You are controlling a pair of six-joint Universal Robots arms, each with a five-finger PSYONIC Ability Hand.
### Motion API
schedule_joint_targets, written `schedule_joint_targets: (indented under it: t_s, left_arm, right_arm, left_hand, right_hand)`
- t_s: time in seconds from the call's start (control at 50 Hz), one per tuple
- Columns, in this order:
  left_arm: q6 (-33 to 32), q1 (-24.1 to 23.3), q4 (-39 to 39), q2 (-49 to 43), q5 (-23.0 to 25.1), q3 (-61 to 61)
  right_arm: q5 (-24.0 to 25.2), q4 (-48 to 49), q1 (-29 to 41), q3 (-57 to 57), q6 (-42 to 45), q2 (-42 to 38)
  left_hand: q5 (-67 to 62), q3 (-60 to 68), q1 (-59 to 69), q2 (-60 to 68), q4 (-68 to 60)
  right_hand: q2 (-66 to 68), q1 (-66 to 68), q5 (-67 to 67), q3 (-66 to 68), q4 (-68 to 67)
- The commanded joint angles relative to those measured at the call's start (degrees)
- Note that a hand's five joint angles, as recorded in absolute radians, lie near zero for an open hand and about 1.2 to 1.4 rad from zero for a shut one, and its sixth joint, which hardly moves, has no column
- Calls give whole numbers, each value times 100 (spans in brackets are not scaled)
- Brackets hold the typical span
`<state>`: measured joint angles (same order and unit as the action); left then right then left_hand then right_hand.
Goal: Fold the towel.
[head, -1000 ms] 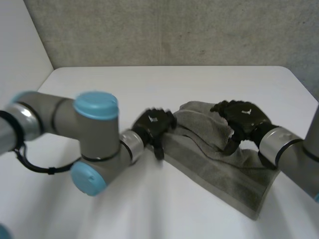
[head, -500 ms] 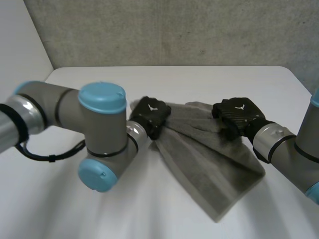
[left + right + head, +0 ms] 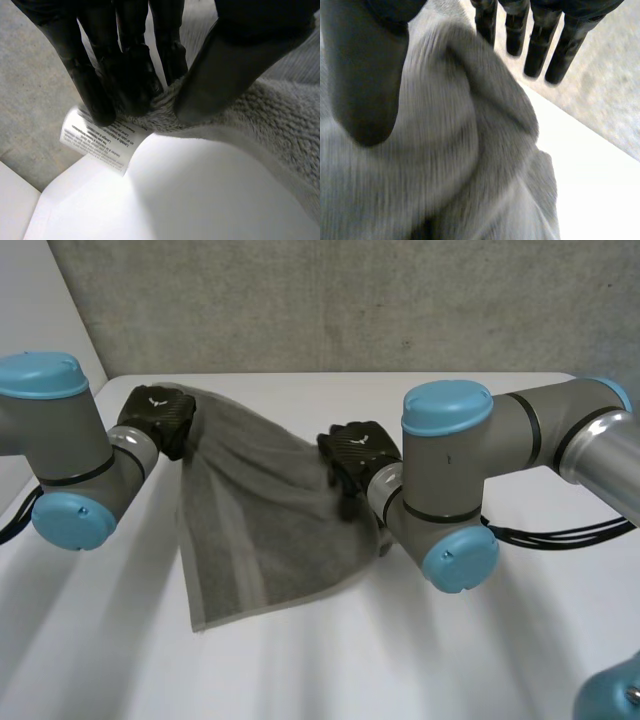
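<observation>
The grey towel [image 3: 260, 520] hangs spread between my two hands above the white table [image 3: 300, 670], its lower edge sagging near the tabletop. My left hand [image 3: 155, 412] is at the towel's upper left corner. In the left wrist view the fingers [image 3: 125, 60] and thumb pinch that corner of the towel [image 3: 260, 115], right by its white printed label [image 3: 100, 140]. My right hand [image 3: 358, 448] is at the towel's right side. In the right wrist view the towel [image 3: 445, 165] bunches over the palm beside the thumb [image 3: 365, 65], while the straight fingers [image 3: 540, 45] stand apart from the cloth.
A grey wall [image 3: 350, 300] runs behind the table's far edge. The table's back left corner [image 3: 108, 380] lies close behind my left hand. My right arm's elbow [image 3: 450, 480] reaches across the table's middle.
Both arms swung left and lifted the towel off the table, so it now hangs spread. The right hand stayed open.
</observation>
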<state>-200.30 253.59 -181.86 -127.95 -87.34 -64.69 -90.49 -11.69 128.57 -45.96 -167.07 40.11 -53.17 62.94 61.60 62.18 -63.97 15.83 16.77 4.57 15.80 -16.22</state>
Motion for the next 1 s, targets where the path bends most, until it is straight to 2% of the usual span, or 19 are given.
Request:
schedule_joint_targets:
  t_s: [0.02,0.04,0.06,0.1,0.12,0.16,0.24,0.34,0.38,0.46,0.5,0.56,0.6,0.62,0.66,0.76,0.88,1.0]
  left_arm:
    - [35,94,72,280,59,-352]
    - [35,85,72,454,85,-578]
    - [35,85,72,456,86,-580]
    - [35,41,63,840,182,-1044]
    - [35,41,63,842,182,-1046]
    - [44,-2,63,1218,383,-1536]
    - [105,-248,54,1877,647,-2239]
    - [281,-715,19,2275,639,-2918]
    - [622,-1143,2,2354,622,-3146]
    - [1037,-1523,2,2257,595,-3182]
    - [1431,-1838,-25,1952,412,-3068]
    - [1608,-2007,-42,1712,244,-2901]
    - [1853,-2339,-42,1231,-123,-2455]
    - [1854,-2341,-42,1229,-125,-2452]
    - [1994,-2507,-51,809,-519,-2059]
    - [2214,-2709,-42,316,-907,-1514]
    - [2601,-3061,-60,-71,-952,-1047]
    - [2654,-3193,-130,-353,-1004,-818]
  right_arm:
    - [-294,-369,-130,-537,174,805]
    - [-250,-273,-209,-903,183,1171]
    - [-250,-272,-209,-906,183,1174]
    - [-23,121,-402,-1641,174,1961]
    - [-21,123,-403,-1644,174,1965]
    - [232,491,-587,-2370,174,2683]
    - [497,756,-789,-3189,200,3291]
    - [559,783,-1009,-3842,385,3380]
    - [594,818,-1175,-4235,656,3380]
    - [717,985,-1238,-4510,781,3345]
    - [831,1317,-1246,-4728,781,3310]
    - [858,1495,-1246,-4800,798,3257]
    - [858,1705,-1229,-4817,816,3030]
    - [858,1706,-1229,-4817,816,3029]
    - [805,1723,-1194,-4800,825,2880]
    - [822,1767,-1194,-4844,825,2801]
    - [822,1785,-1185,-4870,825,2704]
    - [822,1793,-1176,-4870,834,2660]
  left_hand:
    - [2873,-2850,-2717,-2774,2953]
    - [2873,-2850,-2717,-2774,2953]
    - [2873,-2850,-2717,-2774,2953]
    - [3024,-3000,-2867,-2924,3103]
    - [3025,-3001,-2868,-2925,3104]
    - [3142,-3118,-2985,-3042,3221]
    - [3143,-3119,-2986,-3043,3222]
    - [3092,-3068,-2935,-2993,3171]
    - [3075,-3052,-2918,-2976,3155]
    - [3075,-3052,-2918,-2976,3155]
    - [3058,-3035,-2902,-2959,3138]
    - [3042,-3018,-2885,-2942,3121]
    - [3042,-3018,-2885,-2942,3121]
    - [3042,-3018,-2885,-2942,3121]
    - [3025,-3001,-2868,-2925,3104]
    - [3041,-3018,-2885,-2942,3121]
    - [3109,-3085,-2952,-3009,3188]
    - [3193,-3169,-3036,-3093,3272]
  right_hand:
    - [-583,-677,-457,-580,622]
    - [-583,-677,-457,-580,622]
    - [-583,-677,-457,-580,622]
    - [-583,-677,-457,-580,622]
    - [-583,-677,-457,-580,622]
    - [-583,-677,-457,-580,622]
    - [-583,-677,-457,-580,622]
    - [-583,-677,-457,-580,622]
    - [-341,-436,-216,-339,381]
    - [65,-30,191,67,-25]
    - [283,188,408,285,-243]
    - [317,223,443,320,-278]
    - [351,256,477,353,-311]
    - [351,256,477,353,-311]
    - [368,273,493,370,-328]
    - [401,307,527,404,-362]
    - [401,307,527,404,-362]
    - [401,307,527,404,-362]
